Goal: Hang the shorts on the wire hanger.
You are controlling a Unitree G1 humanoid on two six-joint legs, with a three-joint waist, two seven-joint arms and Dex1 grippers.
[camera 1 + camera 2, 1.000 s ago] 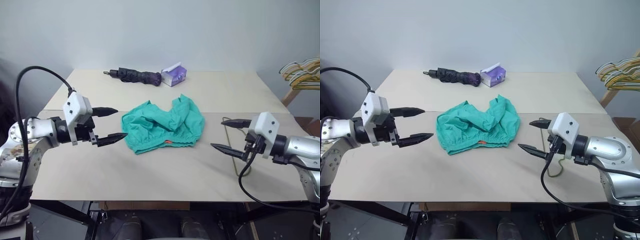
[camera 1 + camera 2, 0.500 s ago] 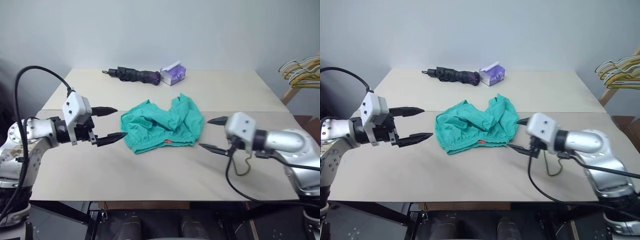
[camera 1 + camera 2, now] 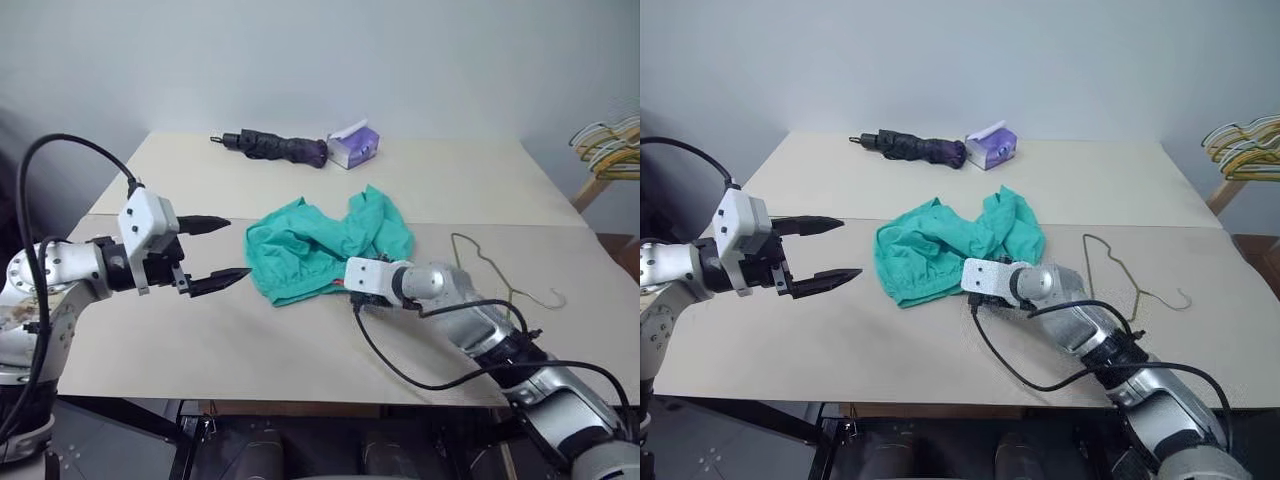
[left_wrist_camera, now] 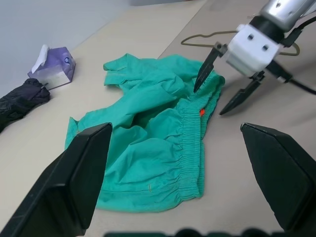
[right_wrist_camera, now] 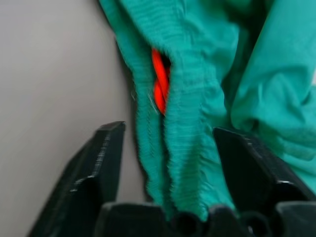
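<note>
We are straddling the shorts' (image 5: 197, 113) gathered waistband with the right gripper's (image 4: 222, 79) parted jaws for a pinch, left gripper (image 3: 222, 252) waiting wide apart near the table's (image 3: 250, 340) left edge.

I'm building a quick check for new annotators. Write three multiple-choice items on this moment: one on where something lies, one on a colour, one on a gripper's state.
1. Where does the wire hanger lie?
A. Flat on the table, on the robot's right of the shorts
B. On top of the shorts
C. Beside the folded umbrella

2. What colour is the small tag in the waistband of the shorts?
A. Blue
B. Orange-red
C. White

3. How does the right gripper stand?
A. Shut, away from the cloth
B. Holding the hanger
C. Open, a finger on either side of the waistband

Answers: 1 A, the wire lies bare on the table, apart from the cloth. 2 B, the right wrist view shows it. 3 C, gathered waistband runs between the two fingers.
</note>
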